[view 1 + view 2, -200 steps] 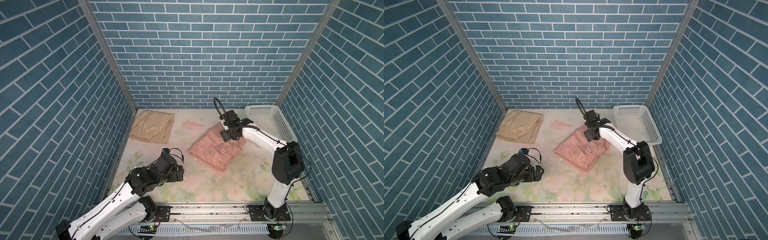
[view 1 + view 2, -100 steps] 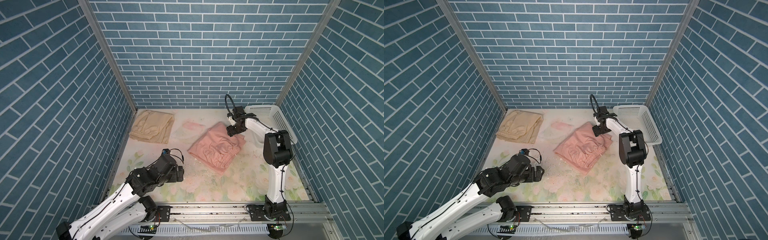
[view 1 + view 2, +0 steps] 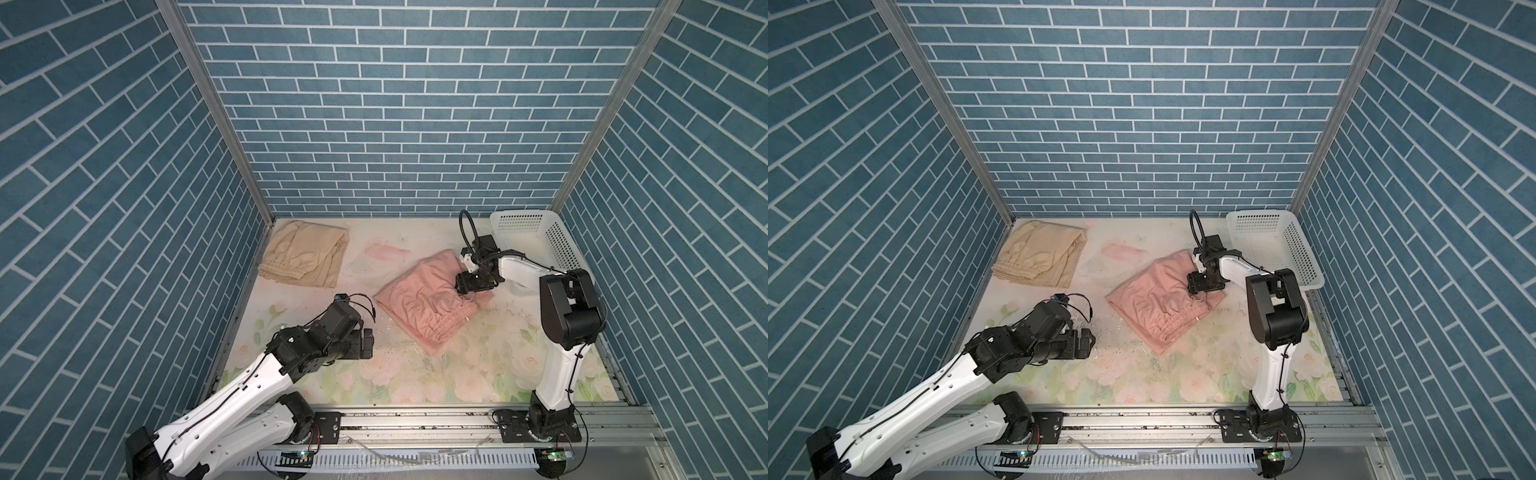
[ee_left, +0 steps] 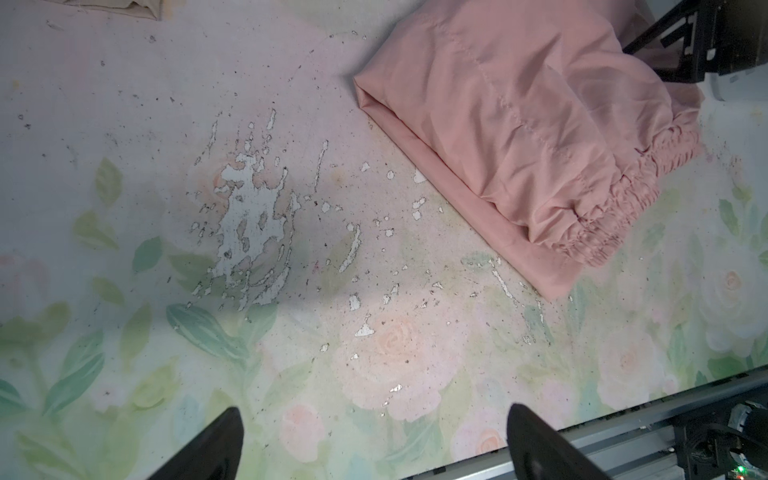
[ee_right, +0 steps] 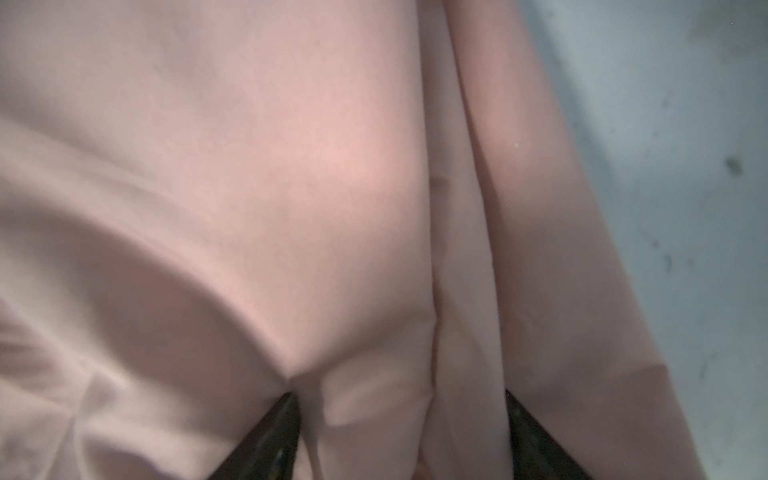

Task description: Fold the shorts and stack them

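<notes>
Bench (image 3: 457, 365) (image 3: 1183, 374) (image 4: 124, 124): floral printed surface, its print scuffed and flaked toward the middle, walled on three sides by blue brick-pattern panels.
Pink shorts (image 3: 419, 299) (image 3: 1154, 295) (image 4: 519, 137) (image 5: 291, 166): folded into a rough rectangle lying at a slant near the middle of the bench, somewhat toward the right edge. The gathered elastic waist lies along the side turned toward the near right corner.
Beige shorts (image 3: 303, 257) (image 3: 1038, 259): folded flat in the far left corner of the bench, waist toward the near edge, well apart from the pink pair.
Basket (image 3: 517, 230) (image 3: 1258, 232): white perforated plastic, in the far right corner.
Right hand (image 3: 465, 286) (image 3: 1196, 286) (image 5: 401, 403): lowered onto the far right part of the pink shorts. Its wrist view shows the fingers (image 5: 274, 444) spread, with pink cloth bunched between them. I cannot tell whether any cloth is gripped.
Left hand (image 3: 368, 344) (image 3: 1087, 340) (image 4: 376, 413): fingers spread wide and holding nothing, held over bare bench toward the left edge. It is near the pink shorts but not touching them.
</notes>
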Controlling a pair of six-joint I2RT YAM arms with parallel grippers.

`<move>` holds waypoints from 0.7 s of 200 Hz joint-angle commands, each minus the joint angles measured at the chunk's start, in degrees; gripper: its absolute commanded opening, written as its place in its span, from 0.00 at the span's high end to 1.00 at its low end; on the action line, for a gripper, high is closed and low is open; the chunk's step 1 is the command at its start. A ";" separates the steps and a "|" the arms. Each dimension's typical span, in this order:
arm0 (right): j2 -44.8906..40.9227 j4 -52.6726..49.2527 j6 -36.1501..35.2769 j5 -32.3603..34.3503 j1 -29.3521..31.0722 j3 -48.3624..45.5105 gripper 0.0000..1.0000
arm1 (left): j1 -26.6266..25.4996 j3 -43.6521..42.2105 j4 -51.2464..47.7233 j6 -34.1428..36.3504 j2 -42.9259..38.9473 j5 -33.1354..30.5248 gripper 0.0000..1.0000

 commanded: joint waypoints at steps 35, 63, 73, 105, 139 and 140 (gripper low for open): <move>-18.95 3.99 13.87 5.05 0.17 -17.25 0.28 | 3.24 4.38 -1.39 2.67 0.39 -3.97 0.00; -24.60 -0.37 11.34 10.14 0.12 -16.63 0.27 | 7.73 7.41 -1.60 6.39 2.11 -3.58 0.00; -26.35 -2.39 10.28 11.24 0.17 -15.04 0.27 | 9.82 9.83 -2.36 9.21 3.37 -3.79 0.00; -34.46 -6.11 8.24 9.40 0.13 -12.00 0.26 | 18.89 21.64 -5.23 22.06 9.48 -5.06 0.00; -44.30 -2.37 7.70 0.17 0.43 -15.05 0.26 | 32.62 30.84 -1.67 32.53 19.17 -3.10 0.00; -44.51 -2.16 7.75 -0.15 0.39 -15.11 0.26 | 32.90 30.96 -1.53 32.72 19.47 -3.07 0.00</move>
